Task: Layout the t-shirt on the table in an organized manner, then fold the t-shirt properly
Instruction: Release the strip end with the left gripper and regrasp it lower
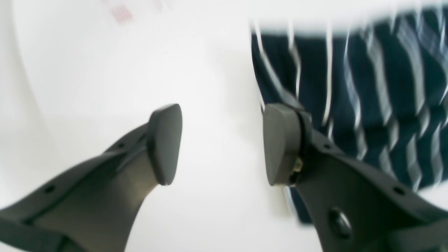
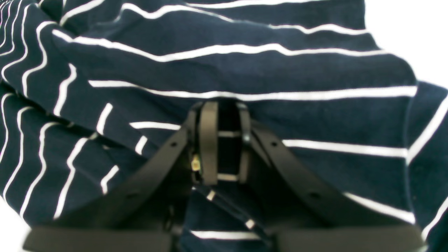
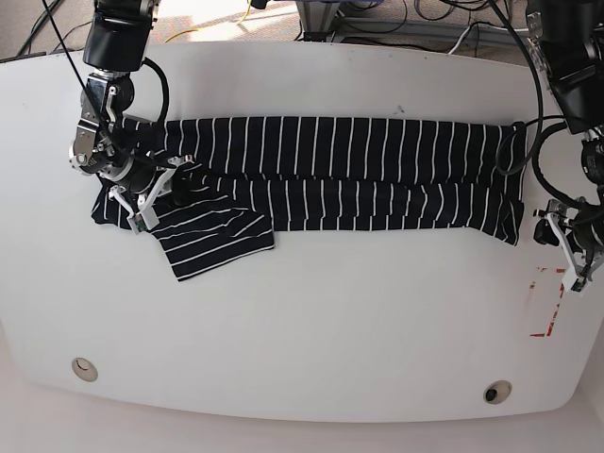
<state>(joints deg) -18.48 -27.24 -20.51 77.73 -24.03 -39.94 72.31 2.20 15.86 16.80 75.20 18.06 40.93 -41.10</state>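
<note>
White table [image 3: 311,349]: left gripper [image 1: 222,145] half open (holds nothing), right gripper [image 2: 225,140] clamps t-shirt [image 3: 359,175].

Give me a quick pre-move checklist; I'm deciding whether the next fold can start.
1. Left pincer open and free of cloth: ok.
2. Right pincer gripping the t-shirt: ok, shut on cloth.
3. T-shirt lying in a long band: ok.
4. Sleeve tucked in: not ok, sticks out toward the front.
5. Cloth fully on the table: ok.
6. Layers aligned underneath: cannot tell.
</note>
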